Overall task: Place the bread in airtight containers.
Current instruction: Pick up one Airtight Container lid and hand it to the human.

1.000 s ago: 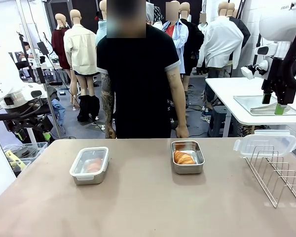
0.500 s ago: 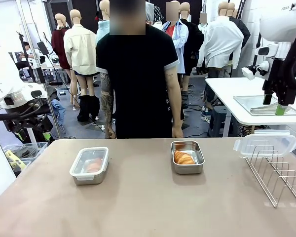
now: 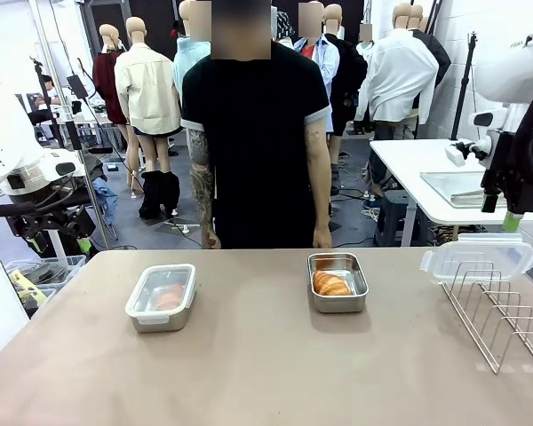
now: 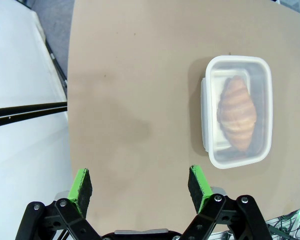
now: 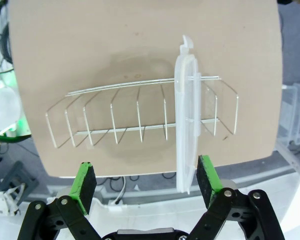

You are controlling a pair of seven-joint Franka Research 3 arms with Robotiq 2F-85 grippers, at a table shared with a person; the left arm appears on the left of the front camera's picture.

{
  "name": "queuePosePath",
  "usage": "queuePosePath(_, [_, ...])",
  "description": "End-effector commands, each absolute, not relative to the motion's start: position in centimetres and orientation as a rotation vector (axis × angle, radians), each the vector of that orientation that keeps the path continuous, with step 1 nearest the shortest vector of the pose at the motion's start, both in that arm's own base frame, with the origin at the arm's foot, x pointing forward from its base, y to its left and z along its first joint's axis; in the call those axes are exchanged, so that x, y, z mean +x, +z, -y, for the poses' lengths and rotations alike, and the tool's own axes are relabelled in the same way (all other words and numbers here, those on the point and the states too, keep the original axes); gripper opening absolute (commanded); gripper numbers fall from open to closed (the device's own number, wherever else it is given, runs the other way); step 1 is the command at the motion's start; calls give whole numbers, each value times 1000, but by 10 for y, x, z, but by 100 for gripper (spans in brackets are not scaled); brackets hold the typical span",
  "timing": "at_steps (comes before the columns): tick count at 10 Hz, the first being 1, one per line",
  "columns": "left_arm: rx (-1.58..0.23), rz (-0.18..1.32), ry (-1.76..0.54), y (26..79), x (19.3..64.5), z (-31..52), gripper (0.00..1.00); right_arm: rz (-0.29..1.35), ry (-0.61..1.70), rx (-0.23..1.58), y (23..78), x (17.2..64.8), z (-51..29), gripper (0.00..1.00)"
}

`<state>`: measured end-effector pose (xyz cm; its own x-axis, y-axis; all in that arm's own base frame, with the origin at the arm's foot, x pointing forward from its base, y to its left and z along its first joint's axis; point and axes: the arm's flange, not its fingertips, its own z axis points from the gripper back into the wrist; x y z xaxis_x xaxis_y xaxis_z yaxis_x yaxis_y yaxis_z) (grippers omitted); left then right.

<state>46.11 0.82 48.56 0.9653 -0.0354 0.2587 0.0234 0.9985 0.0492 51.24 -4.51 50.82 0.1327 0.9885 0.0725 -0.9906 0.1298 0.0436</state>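
One croissant (image 3: 330,283) lies in an uncovered steel container (image 3: 338,282) at centre right of the table. A second croissant (image 4: 236,119) sits in the other container (image 3: 160,297), which has its clear lid on, at centre left. In the left wrist view this lidded container (image 4: 236,117) lies ahead and to the right of my left gripper (image 4: 140,184), which hangs open high above bare tabletop. My right gripper (image 5: 145,179) is open too, high over the wire rack and holding nothing. In the front view it (image 3: 509,217) hangs at the far right, above the table.
A wire rack (image 3: 502,311) stands at the table's right edge, with a spare clear lid (image 3: 475,257) leaning in its far slots. That lid (image 5: 187,120) stands on edge in the rack (image 5: 140,120). A person (image 3: 253,133) stands at the far side, hands down.
My right arm has drifted a little to the right and down. The person has shifted slightly to the right. The containers and bread have not moved.
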Motion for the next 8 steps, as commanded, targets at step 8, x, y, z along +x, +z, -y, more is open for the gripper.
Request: queuePosePath(8, [52,263,-13,485,459,-8,100,8,1447,-99,463,561,43,100])
